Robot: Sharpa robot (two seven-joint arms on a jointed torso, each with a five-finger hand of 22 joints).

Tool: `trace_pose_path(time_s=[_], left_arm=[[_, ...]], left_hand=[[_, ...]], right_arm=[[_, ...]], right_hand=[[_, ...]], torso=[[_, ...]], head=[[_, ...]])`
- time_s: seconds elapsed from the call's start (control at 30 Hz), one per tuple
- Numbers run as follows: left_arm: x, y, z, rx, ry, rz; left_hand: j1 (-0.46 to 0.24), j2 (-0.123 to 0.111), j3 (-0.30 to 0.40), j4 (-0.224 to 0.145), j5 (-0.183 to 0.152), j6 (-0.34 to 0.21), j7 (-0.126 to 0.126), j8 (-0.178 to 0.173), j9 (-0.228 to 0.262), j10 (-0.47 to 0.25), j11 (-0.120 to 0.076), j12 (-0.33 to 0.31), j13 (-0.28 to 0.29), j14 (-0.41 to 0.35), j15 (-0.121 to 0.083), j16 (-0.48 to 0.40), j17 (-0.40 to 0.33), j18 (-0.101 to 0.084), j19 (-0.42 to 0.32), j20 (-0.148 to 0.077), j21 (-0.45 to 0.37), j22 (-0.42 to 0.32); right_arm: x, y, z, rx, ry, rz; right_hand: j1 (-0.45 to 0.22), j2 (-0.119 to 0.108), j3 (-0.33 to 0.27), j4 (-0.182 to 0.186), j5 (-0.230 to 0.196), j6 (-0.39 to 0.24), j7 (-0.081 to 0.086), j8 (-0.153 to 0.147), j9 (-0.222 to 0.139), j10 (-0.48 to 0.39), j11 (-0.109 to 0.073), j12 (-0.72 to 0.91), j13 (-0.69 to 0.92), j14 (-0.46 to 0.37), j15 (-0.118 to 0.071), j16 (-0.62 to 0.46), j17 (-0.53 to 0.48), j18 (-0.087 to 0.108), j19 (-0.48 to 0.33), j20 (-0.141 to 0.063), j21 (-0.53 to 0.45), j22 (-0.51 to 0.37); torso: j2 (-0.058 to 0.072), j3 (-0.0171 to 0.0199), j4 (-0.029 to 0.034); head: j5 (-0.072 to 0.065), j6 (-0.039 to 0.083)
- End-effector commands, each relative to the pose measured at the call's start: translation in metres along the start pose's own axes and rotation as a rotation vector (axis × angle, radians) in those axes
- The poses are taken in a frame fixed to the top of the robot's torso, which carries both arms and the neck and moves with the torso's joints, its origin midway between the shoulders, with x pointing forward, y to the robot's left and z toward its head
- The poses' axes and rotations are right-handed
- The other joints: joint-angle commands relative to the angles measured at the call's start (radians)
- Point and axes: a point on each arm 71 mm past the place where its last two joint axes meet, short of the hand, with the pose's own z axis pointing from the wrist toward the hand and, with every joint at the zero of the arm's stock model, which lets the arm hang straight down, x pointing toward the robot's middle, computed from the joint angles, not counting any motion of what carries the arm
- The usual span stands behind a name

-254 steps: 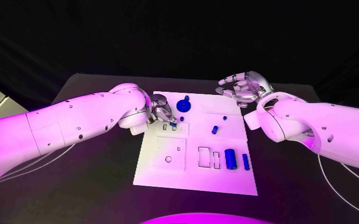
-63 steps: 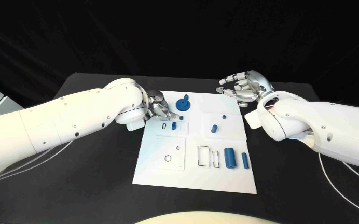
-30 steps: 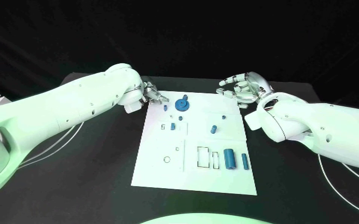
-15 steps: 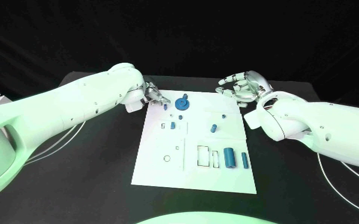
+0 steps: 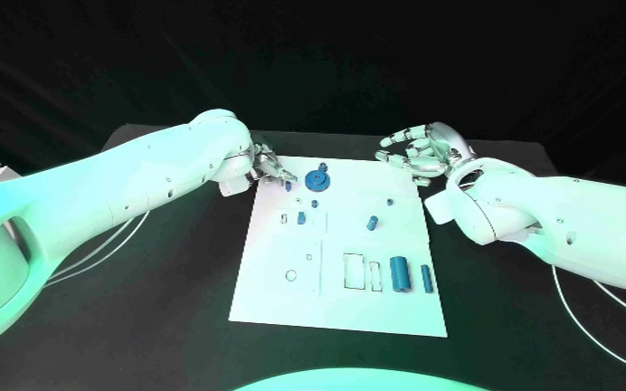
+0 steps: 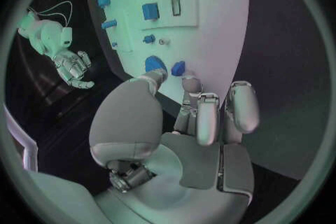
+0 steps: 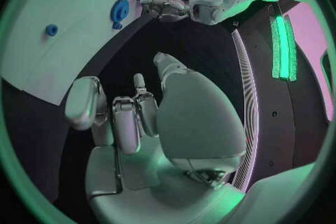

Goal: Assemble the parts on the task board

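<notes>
Black table [image 5: 156, 300] is lying wide and bare around the white task board [image 5: 294, 296], leaving open room on every side. At the board's far left corner the left hand [image 5: 268, 166] is hovering, its fingers curled together around a small blue part [image 6: 178, 68]; it was higher, over the board's left slots, two seconds ago. Off the far right corner the right hand [image 5: 420, 151] is still hanging with fingers loosely curled, holding nothing. Blue parts are lying where they were: the round one [image 5: 317, 180] and several cylinders [image 5: 399, 274].
</notes>
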Motion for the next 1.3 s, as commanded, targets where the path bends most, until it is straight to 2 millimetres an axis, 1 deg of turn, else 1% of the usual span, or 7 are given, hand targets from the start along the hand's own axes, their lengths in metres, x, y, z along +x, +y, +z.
trace_pose_path(time_s=[0.03,0.47,0.97,1.1,1.17,1.27,1.3], left_arm=[[0.0016,-0.0026,0.0,0.013,0.02,0.002],[0.002,-0.0037,0.0007,0.019,0.018,-0.008],[0.0031,-0.0025,0.0027,0.01,0.027,-0.015],[0.0034,-0.0017,0.0029,0.003,0.028,-0.012],[0.0035,-0.0012,0.0029,0.001,0.028,-0.011],[0.0036,-0.0005,0.0027,-0.002,0.03,-0.009],[0.0037,-0.0003,0.0026,-0.002,0.03,-0.009]], left_hand=[[0.013,0.013,0.004,-0.002,-0.004,0.008,0.001,0.001,-0.005,0.006,-0.001,0.007,-0.001,0.065,-0.001,0.005,0.143,0.016,0.006,-0.002,0.004,0.001],[0.07,0.038,0.023,-0.007,-0.004,0.019,-0.006,0.005,-0.016,0.014,-0.008,0.012,0.002,0.068,-0.006,0.01,0.151,0.015,0.012,-0.006,0.007,0.009],[0.113,0.049,0.035,-0.01,-0.003,0.03,-0.013,0.012,-0.023,0.026,-0.014,0.02,0.009,0.073,-0.011,0.016,0.162,0.012,0.021,-0.01,0.012,0.022],[0.149,0.077,0.065,-0.014,-0.001,0.032,-0.016,0.013,-0.028,0.03,-0.018,0.019,0.008,0.074,-0.015,0.018,0.165,0.012,0.022,-0.013,0.013,0.023],[0.186,0.09,0.099,-0.031,0.0,0.028,-0.018,0.015,-0.03,0.032,-0.02,0.016,0.006,0.075,-0.017,0.019,0.168,0.011,0.024,-0.016,0.014,0.026],[0.236,0.09,0.186,-0.075,0.005,0.019,-0.015,0.023,-0.029,0.036,-0.019,0.012,0.003,0.077,-0.016,0.021,0.172,0.01,0.027,-0.018,0.016,0.03],[0.237,0.079,0.241,-0.093,0.005,0.017,-0.009,0.03,-0.027,0.038,-0.015,0.009,0.0,0.077,-0.014,0.022,0.172,0.01,0.027,-0.016,0.017,0.033]], right_arm=[[0.0015,0.001,0.0,-0.011,0.013,-0.004],[0.0024,0.0014,0.0003,-0.012,0.015,-0.003],[0.0029,0.0016,0.0007,-0.012,0.017,-0.003],[0.003,0.0016,0.0009,-0.012,0.017,-0.004],[0.003,0.0016,0.001,-0.012,0.016,-0.004],[0.0028,0.0015,0.001,-0.012,0.016,-0.004],[0.0027,0.0014,0.001,-0.012,0.016,-0.004]], right_hand=[[-0.007,0.0,-0.006,0.0,-0.004,-0.009,-0.001,0.005,0.001,-0.005,0.002,-0.005,0.109,0.077,-0.004,-0.006,0.15,0.013,0.0,-0.003,-0.005,0.0],[-0.007,0.001,-0.005,0.0,-0.003,-0.009,-0.001,0.006,0.002,-0.004,0.002,-0.003,0.11,0.077,-0.004,-0.006,0.15,0.013,0.0,-0.003,-0.005,0.0],[-0.006,0.002,-0.005,-0.001,-0.003,-0.009,-0.001,0.006,0.002,-0.004,0.002,-0.003,0.11,0.077,-0.004,-0.007,0.15,0.013,0.001,-0.003,-0.006,0.0],[-0.006,0.002,-0.005,-0.001,-0.003,-0.009,-0.001,0.006,0.002,-0.004,0.002,-0.003,0.11,0.077,-0.004,-0.007,0.15,0.013,0.001,-0.003,-0.006,0.0],[-0.006,0.002,-0.005,-0.001,-0.003,-0.009,-0.001,0.006,0.002,-0.004,0.002,-0.003,0.11,0.077,-0.004,-0.007,0.15,0.013,0.001,-0.003,-0.006,0.0],[-0.006,0.002,-0.005,-0.001,-0.003,-0.009,-0.001,0.006,0.002,-0.004,0.002,-0.003,0.11,0.077,-0.004,-0.007,0.15,0.013,0.001,-0.003,-0.006,0.0],[-0.006,0.002,-0.005,-0.001,-0.003,-0.009,-0.001,0.006,0.002,-0.004,0.002,-0.003,0.11,0.077,-0.004,-0.007,0.15,0.013,0.001,-0.003,-0.006,0.0]], torso=[[0.0,0.0005,-0.0003],[0.0,0.0003,-0.0006],[0.0,0.0002,-0.0003],[-0.001,0.0002,0.0],[-0.001,0.0006,-0.0001],[0.0,0.0002,-0.0002],[0.0,0.0001,-0.0002]], head=[[0.0,0.0],[-0.002,-0.001],[-0.005,-0.002],[-0.005,0.0],[-0.004,-0.001],[-0.003,-0.001],[-0.003,-0.002]])
